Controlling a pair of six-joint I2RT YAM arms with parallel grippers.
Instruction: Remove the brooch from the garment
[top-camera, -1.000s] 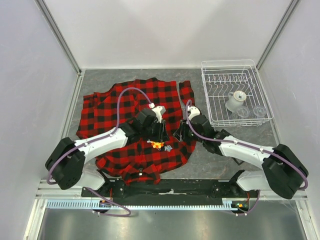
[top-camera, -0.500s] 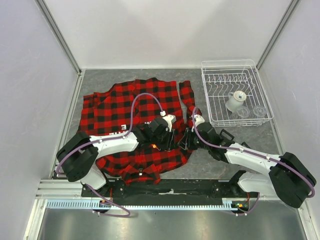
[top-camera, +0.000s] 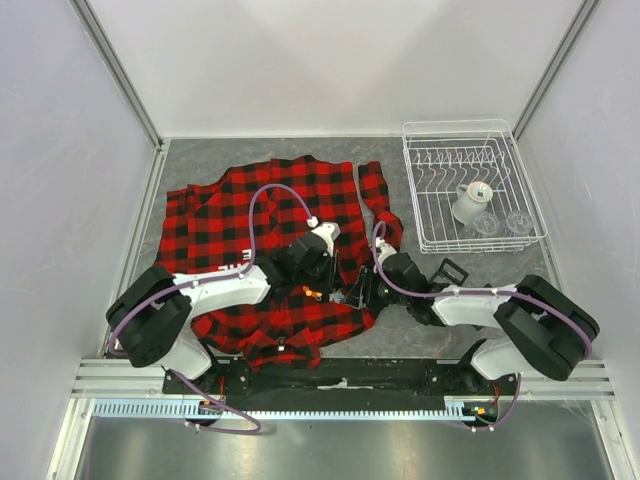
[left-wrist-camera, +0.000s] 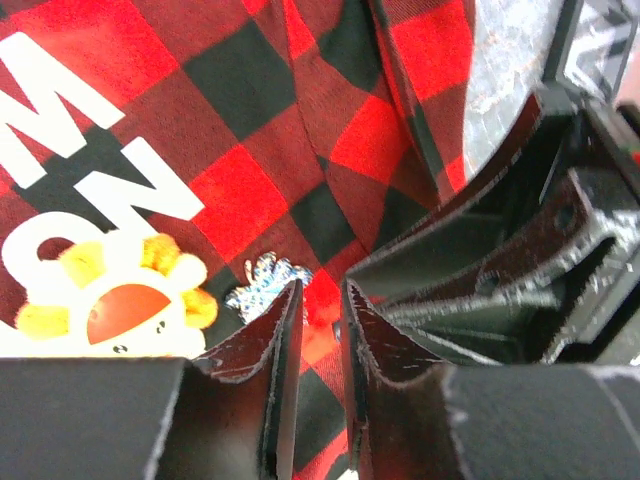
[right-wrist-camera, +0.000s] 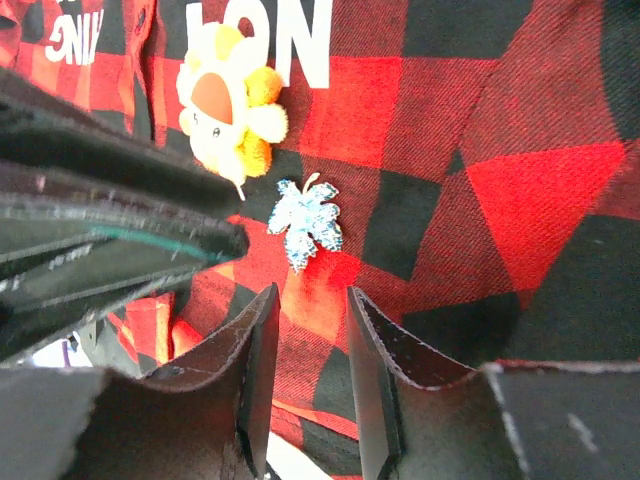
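Note:
The red-and-black plaid garment (top-camera: 262, 200) lies spread on the left half of the table. The brooch, a yellow flower with an orange-red centre, shows small in the top view (top-camera: 312, 292), low left in the left wrist view (left-wrist-camera: 110, 300) and upper left in the right wrist view (right-wrist-camera: 228, 100). A small silver leaf pin (right-wrist-camera: 305, 222) lies beside it (left-wrist-camera: 265, 285). My left gripper (left-wrist-camera: 320, 300) hovers low over the cloth just behind the leaf, jaws a narrow gap apart, nothing between them. My right gripper (right-wrist-camera: 312, 305) is open just right of the leaf, facing the left one (top-camera: 350, 293).
A white wire dish rack (top-camera: 470, 135) with a cup and glasses stands at the back right. White block letters (left-wrist-camera: 95, 165) are printed on the shirt near the brooch. The two grippers are very close, each in the other's wrist view (left-wrist-camera: 520, 240).
Both grippers have come down and closed in on the brooch area. The left has shifted nearer and lower, and the right has moved lower and toward the front. The brooch stays on the shirt.

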